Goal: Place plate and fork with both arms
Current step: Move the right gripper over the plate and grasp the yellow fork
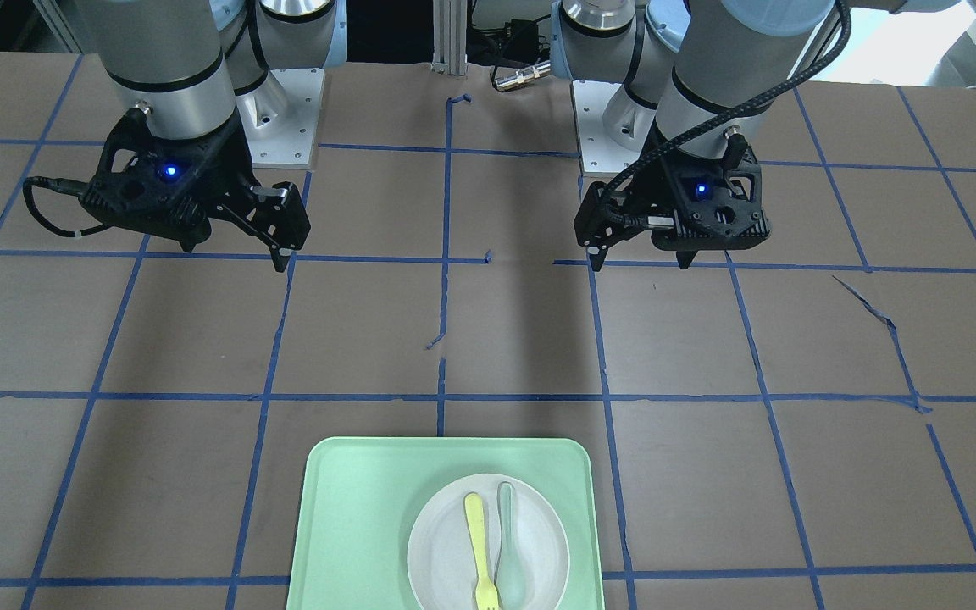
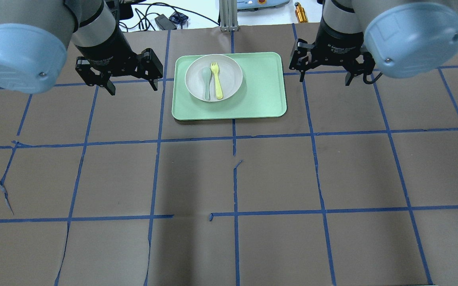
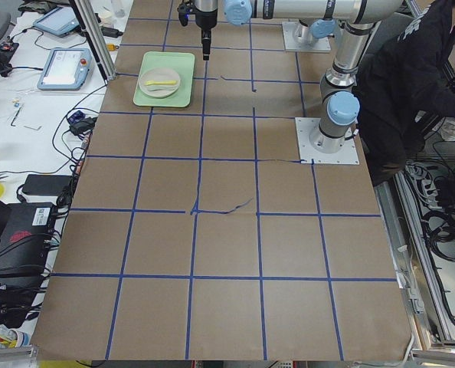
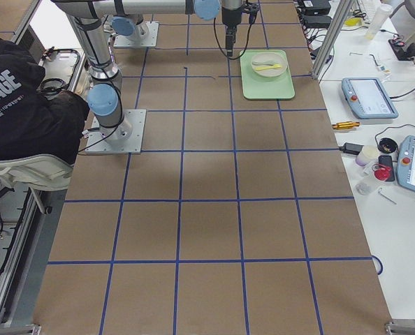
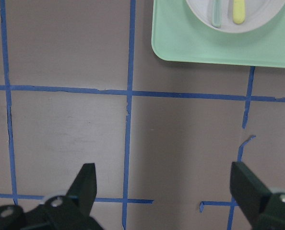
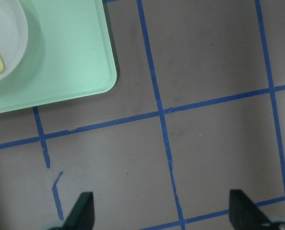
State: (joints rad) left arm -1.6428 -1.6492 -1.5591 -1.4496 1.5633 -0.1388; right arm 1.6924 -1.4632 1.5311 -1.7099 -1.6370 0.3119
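Note:
The white plate [image 2: 231, 75] sits on the left part of a mint-green tray [image 2: 261, 91] at the table's far edge. The pale-yellow fork [image 2: 216, 81] lies on the plate beside a grey-green spoon [image 2: 206, 81]. My left gripper [image 2: 132, 86] hovers open and empty left of the tray. My right gripper [image 2: 325, 79] hovers open and empty right of the tray. In the front view the plate [image 1: 539, 542], fork [image 1: 479, 542], left gripper [image 1: 640, 263] and right gripper [image 1: 236, 254] show. The left wrist view shows the plate's edge [image 5: 262, 17] and the fork's handle [image 5: 238, 12].
The table is brown paper with a blue tape grid. The arm bases [image 1: 285, 119] stand at the robot's side. A post [image 2: 229, 16] and cables lie beyond the far edge. A person [image 3: 411, 84] sits beside the table.

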